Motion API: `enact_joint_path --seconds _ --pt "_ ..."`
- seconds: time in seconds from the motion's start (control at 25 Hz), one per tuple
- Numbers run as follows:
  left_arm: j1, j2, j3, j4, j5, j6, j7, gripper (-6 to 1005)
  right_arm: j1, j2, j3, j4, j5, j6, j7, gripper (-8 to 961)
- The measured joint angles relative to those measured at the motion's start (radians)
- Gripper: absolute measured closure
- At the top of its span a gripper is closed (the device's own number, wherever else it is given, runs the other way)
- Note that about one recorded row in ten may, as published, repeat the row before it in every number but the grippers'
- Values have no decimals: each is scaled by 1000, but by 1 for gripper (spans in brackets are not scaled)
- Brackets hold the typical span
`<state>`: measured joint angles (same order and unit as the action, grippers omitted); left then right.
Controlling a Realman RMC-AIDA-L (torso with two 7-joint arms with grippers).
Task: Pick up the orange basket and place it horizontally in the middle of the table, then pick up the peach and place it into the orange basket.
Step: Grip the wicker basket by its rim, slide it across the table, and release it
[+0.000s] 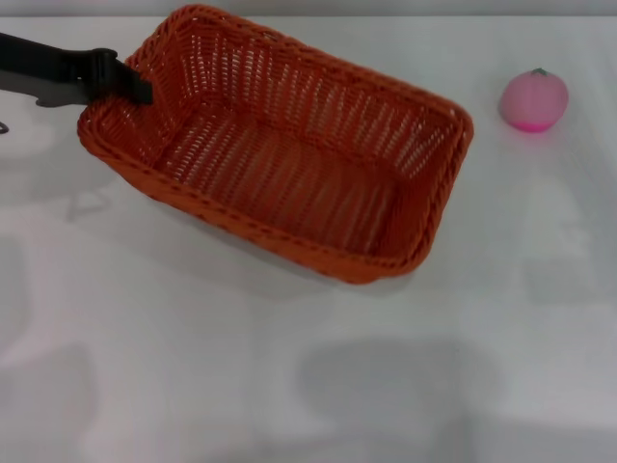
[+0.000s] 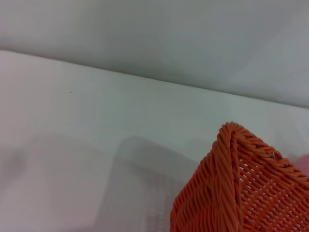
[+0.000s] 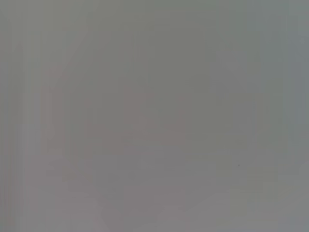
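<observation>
Head view, left to right. The left gripper (image 1: 135, 85) enters from the far left edge as a dark arm and meets the braided rim midway along the short left side of the orange basket (image 1: 289, 154); its black fingertip overlaps the rim there, and the fingers appear closed on that side, though the contact itself is partly hidden by the weave. The orange basket lies on the table (image 1: 289, 386), left of centre and toward the far side, its long axis running diagonally from the far left to the near right rather than square to the table edge; its interior faces up and holds nothing. Whether the gripped side is raised off the surface cannot be told. The peach (image 1: 534, 99) sits on the table at the far right, well apart from the basket, its darker magenta underside turned toward the near side. In the left wrist view, one corner of the orange basket (image 2: 241, 188) fills the frame's edge against the white table (image 2: 72, 145), with a pale pink sliver of the peach (image 2: 304, 162) just beyond the rim. The right wrist view shows only a featureless grey field; the right gripper appears in no view.
</observation>
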<state>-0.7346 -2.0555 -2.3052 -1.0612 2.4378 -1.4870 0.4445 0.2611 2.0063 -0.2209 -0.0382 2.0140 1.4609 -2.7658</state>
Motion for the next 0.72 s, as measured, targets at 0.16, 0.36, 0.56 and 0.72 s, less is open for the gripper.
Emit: enact_joint_path --seconds 0.16,0.36,0.56,0.72 --pt "-1 -5 0 2 2 14 -75 845 -3 0 0 -1 0 -2 -1 144" --pt "-1 -13 8 13 5 43 -205 845 -6 0 0 -2 0 -5 -3 144" --pt "-8 -18 10 87 1 85 -273 846 -12 -1 0 -2 0 -10 -3 144" --pt "-7 -19 11 114 -12 125 -291 846 -14 -1 0 -2 0 -15 -7 144"
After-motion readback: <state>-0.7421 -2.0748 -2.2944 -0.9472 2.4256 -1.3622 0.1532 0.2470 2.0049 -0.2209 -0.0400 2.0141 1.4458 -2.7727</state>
